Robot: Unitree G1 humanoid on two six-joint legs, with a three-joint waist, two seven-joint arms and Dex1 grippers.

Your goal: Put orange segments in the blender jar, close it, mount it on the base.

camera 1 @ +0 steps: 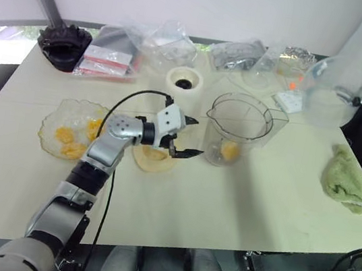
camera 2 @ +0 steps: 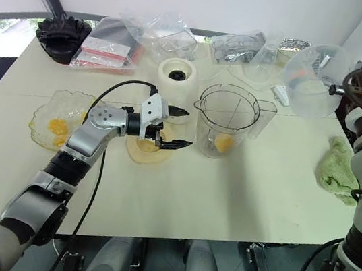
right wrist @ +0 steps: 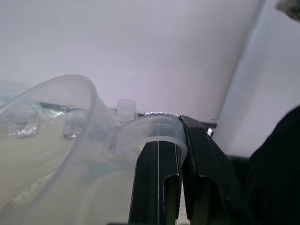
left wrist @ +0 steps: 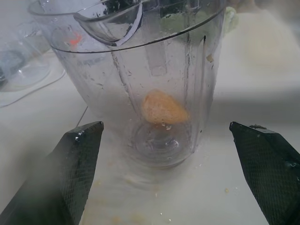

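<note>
The blender jar (camera 1: 240,127) stands upright mid-table with one orange segment (left wrist: 161,108) lying at its bottom. More orange segments (camera 1: 65,135) lie in a wavy clear dish (camera 1: 55,113) at the left. Behind the jar sits the cream-white base (camera 1: 186,80) with its black socket facing up. My left gripper (camera 1: 198,137) is open, level and pointing at the jar's lower wall from the left, with nothing between its fingers. At the right edge my right gripper (camera 2: 345,88) is raised above the table, shut on the handle of a clear plastic jug (camera 1: 335,87).
A flat cream-yellow lid (camera 1: 156,161) lies under my left wrist. A green cloth (camera 1: 350,178) lies at the right edge. Plastic bags (camera 1: 164,41), a white packet (camera 1: 288,100) and a black object (camera 1: 64,43) line the back of the table.
</note>
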